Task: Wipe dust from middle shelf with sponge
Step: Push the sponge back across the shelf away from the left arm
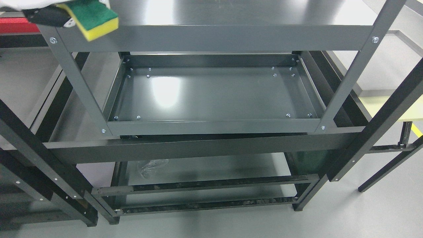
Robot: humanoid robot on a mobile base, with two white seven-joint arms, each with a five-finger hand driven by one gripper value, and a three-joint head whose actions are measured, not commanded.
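Observation:
A sponge [94,18], green scouring side up and yellow underneath, is held at the top left corner, above the front left corner of the top shelf [231,11]. My left hand [66,18], black with a white part above, comes in from the upper left and is shut on the sponge's left end. The middle shelf [211,96] is a dark grey metal tray with raised edges and bolts in its corners, seen below through the open frame. The sponge is well above it and to its left, not touching it.
The grey front rail [211,38] and slanted uprights [355,66] frame the opening to the middle shelf. A lower shelf [214,170] holds crumpled clear plastic [150,165]. A red object [15,25] lies at far left. A pale table [396,105] stands at right.

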